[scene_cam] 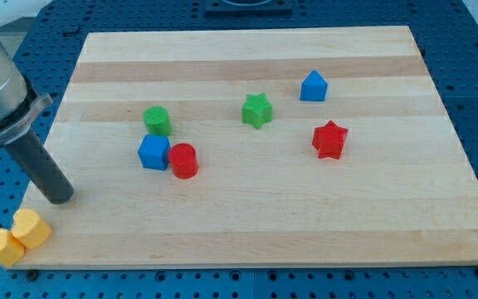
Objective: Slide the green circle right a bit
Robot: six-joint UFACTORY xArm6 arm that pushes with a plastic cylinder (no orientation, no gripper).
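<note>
The green circle (pixel 158 120) is a small green cylinder standing on the wooden board (pixel 305 224), left of centre. A blue cube (pixel 153 152) sits just below it and a red cylinder (pixel 183 160) touches the cube's right side. My tip (pixel 59 196) rests near the board's left edge, well to the lower left of the green circle and apart from every block.
A green star (pixel 257 110) lies right of the green circle. A blue house-shaped block (pixel 313 86) is at the upper right, a red star (pixel 330 139) below it. Two yellow blocks (pixel 12 237) sit at the bottom left corner.
</note>
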